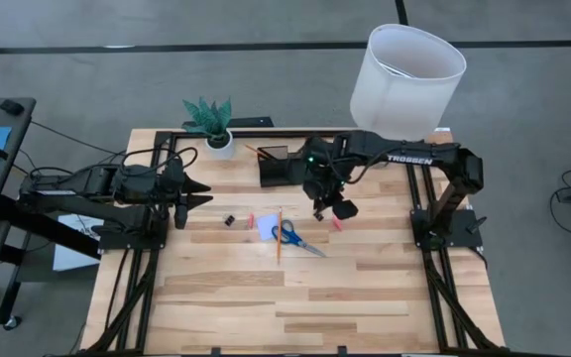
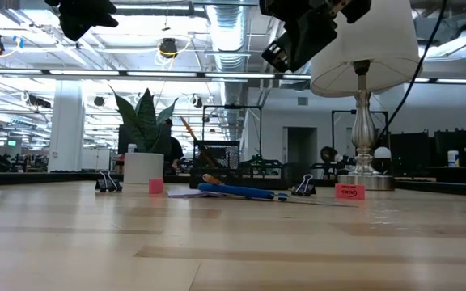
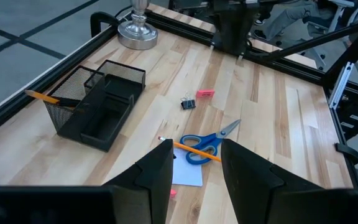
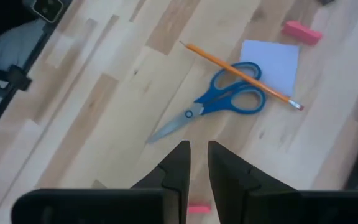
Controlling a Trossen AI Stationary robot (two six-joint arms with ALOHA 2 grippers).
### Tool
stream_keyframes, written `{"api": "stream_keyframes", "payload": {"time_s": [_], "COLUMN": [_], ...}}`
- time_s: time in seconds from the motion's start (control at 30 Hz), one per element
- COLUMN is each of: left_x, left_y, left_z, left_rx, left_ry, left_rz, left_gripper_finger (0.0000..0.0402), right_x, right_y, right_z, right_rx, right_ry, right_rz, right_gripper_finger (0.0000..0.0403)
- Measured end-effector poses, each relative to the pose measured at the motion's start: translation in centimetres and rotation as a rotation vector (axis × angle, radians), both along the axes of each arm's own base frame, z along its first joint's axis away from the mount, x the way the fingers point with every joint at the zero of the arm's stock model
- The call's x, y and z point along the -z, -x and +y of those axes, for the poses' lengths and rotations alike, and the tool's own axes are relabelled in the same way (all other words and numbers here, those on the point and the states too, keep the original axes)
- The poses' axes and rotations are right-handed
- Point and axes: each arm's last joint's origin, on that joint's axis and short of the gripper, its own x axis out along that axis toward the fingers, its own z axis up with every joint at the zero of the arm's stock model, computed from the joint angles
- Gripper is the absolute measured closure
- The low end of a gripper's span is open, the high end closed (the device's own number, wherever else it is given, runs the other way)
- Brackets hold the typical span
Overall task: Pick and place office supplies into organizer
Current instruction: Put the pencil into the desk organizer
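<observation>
the right gripper (image 4: pixel 195 163) hangs above the table, jaws narrow and empty, over a red piece beside the blue-handled steel scissors (image 4: pixel 224 102). 1 yellow wooden pencil (image 4: pixel 241 75) lies across their handles. the black mesh organizer tray (image 3: pixel 98 107) sits well apart. the left gripper (image 3: pixel 194 168) waits part-open and empty.

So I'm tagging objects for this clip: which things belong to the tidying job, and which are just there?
Job:
organizer
scissors
pencil across the scissors
pencil in the organizer
note pad
binder clip
red pieces

Just there:
plant pot
lamp
</observation>
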Motion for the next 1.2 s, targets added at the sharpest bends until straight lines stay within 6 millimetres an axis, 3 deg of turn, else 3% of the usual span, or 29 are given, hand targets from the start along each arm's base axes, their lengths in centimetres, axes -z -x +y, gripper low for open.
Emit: {"api": "stream_keyframes", "payload": {"time_s": [0.33, 0.6, 0.77, 1.0, 1.2], "left_x": [0.0, 0.0, 0.0, 0.1, 0.0], "left_y": [0.0, 0.0, 0.0, 0.0, 0.0], "left_z": [0.0, 0.0, 0.0, 0.0, 0.0], "left_rx": [0.0, 0.0, 0.0, 0.0, 0.0], "left_ry": [0.0, 0.0, 0.0, 0.0, 0.0], "left_rz": [0.0, 0.001, 0.001, 0.006, 0.006], "left_gripper_finger": [0.0276, 0.0276, 0.0276, 0.0276, 0.0276], "right_x": [0.4, 4.1, 6.0, 9.0, 11.6], "right_y": [1.3, 4.7, 5.8, 6.5, 5.1], "right_z": [-2.3, -2.1, -1.9, -1.6, -2.4], "right_rx": [0.154, 0.209, 0.223, 0.243, 0.378], "right_ry": [-0.05, -0.104, -0.106, -0.094, -0.136], "right_rz": [0.126, 0.382, 0.374, 0.235, -0.113], "right_gripper_finger": [0.0351, 0.036, 0.0364, 0.0365, 0.0365]}}
